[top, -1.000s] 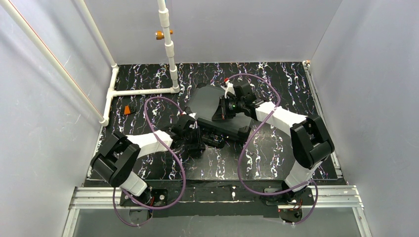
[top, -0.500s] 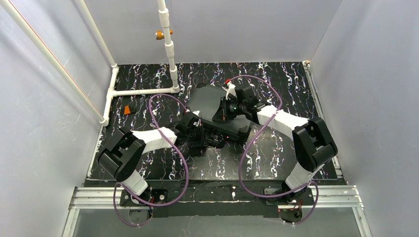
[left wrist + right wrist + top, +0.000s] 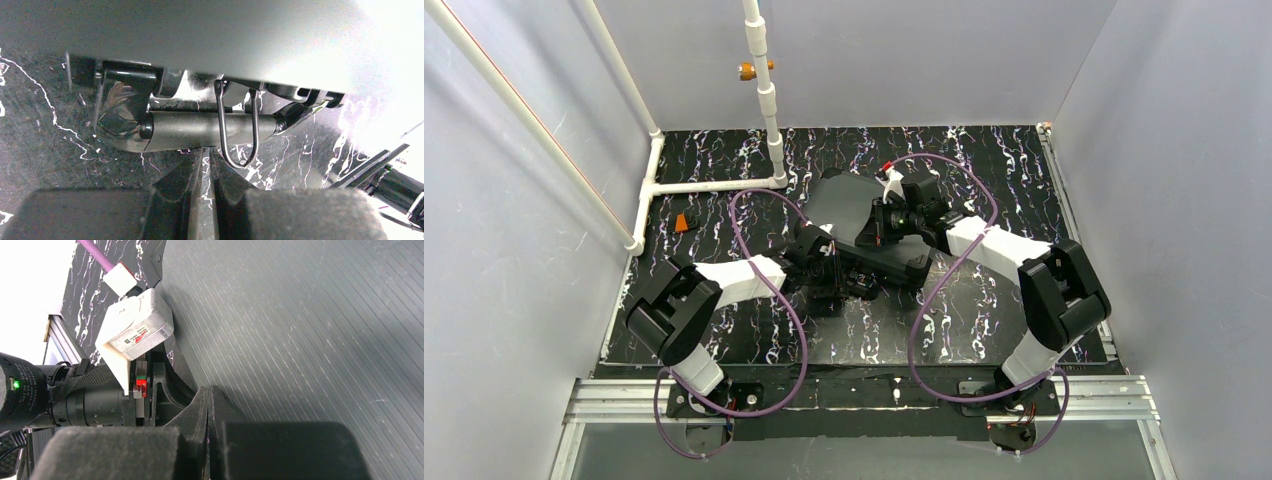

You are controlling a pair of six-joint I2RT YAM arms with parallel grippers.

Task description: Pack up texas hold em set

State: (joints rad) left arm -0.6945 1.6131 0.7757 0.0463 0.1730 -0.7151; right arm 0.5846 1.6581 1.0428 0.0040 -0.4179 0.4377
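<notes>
Black marbled table (image 3: 984, 330) fills the floor of a booth with pale grey walls (image 3: 514, 300).

The left gripper (image 3: 206, 165) has its fingers (image 3: 175, 185) pressed together with nothing between them. Their tips sit just below the handle (image 3: 200, 131), a dark round bar that runs crosswise right ahead of them; whether they touch it I cannot tell. A wire loop (image 3: 255, 125) hangs over the bar just right of the tips, and a shiny bracket (image 3: 117, 117) caps the bar's end off to the left. Above and beyond the handle is the grey front of the case (image 3: 200, 35), which is closed.

The right gripper (image 3: 209, 395) is also closed, fingers (image 3: 197, 412) flat against each other and pinching nothing. The tips lie at the edge of the ribbed lid (image 3: 310, 330), which spreads out to their right and ahead. Left of the tips is a grey-white box (image 3: 140, 330) with a purple cable (image 3: 95, 250) running off beyond it.

From above, the case (image 3: 844, 205) lies skewed near the table's middle. The left gripper (image 3: 824, 283) is at its near side and the right gripper (image 3: 871, 228) is over its top. Well off to the left, an orange block (image 3: 682, 222) lies near a white pipe (image 3: 709, 186).
</notes>
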